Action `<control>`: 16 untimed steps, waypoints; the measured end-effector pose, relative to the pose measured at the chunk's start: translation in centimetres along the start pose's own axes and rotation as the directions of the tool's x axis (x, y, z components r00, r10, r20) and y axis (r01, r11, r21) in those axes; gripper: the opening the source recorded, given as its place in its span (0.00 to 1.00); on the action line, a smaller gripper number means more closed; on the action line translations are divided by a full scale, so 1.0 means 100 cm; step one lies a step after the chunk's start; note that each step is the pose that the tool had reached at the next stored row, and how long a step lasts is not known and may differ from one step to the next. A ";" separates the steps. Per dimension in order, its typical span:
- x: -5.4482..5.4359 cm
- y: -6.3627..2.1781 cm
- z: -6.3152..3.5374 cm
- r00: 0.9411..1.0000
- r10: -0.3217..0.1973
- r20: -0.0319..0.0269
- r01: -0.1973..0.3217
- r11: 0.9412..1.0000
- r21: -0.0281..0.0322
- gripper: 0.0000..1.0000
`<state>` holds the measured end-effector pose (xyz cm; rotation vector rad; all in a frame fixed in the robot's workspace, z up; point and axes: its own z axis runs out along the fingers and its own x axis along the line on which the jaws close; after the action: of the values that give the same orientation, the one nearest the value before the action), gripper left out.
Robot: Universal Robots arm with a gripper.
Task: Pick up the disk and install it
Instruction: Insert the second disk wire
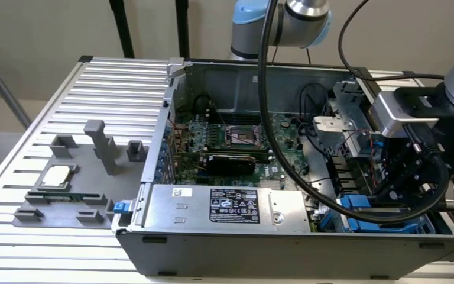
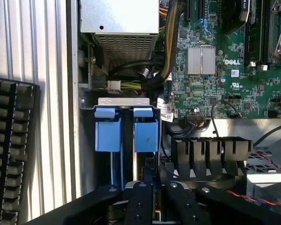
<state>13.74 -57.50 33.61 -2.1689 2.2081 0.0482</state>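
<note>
The disk (image 2: 145,136) stands edge-on in its blue carrier in the drive bay of the open computer case (image 1: 290,242), right beside a second blue carrier (image 2: 107,135). My gripper (image 2: 158,185) is just above the disk's near end. Its two black fingers (image 2: 139,201) sit close together with only a narrow gap, and nothing shows clamped between them. In the exterior view the arm's wrist (image 1: 404,118) reaches down into the case's corner on that view's right, over the blue carriers (image 1: 363,208).
A silver power supply (image 1: 227,207) with a black label lies along the case front beside the bay. Motherboard (image 1: 235,139), cable bundles (image 2: 150,77) and black connectors (image 2: 210,150) crowd the bay. A grey fixture holding a processor chip (image 1: 57,176) sits on the slatted table. A keyboard (image 2: 11,150) lies outside the case.
</note>
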 end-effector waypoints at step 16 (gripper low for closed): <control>0.000 0.0150 -0.0228 1.000 0.000 0.003 0.000 1.000 0.005 1.00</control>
<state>12.21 -57.59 35.87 -2.1652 2.2041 0.0452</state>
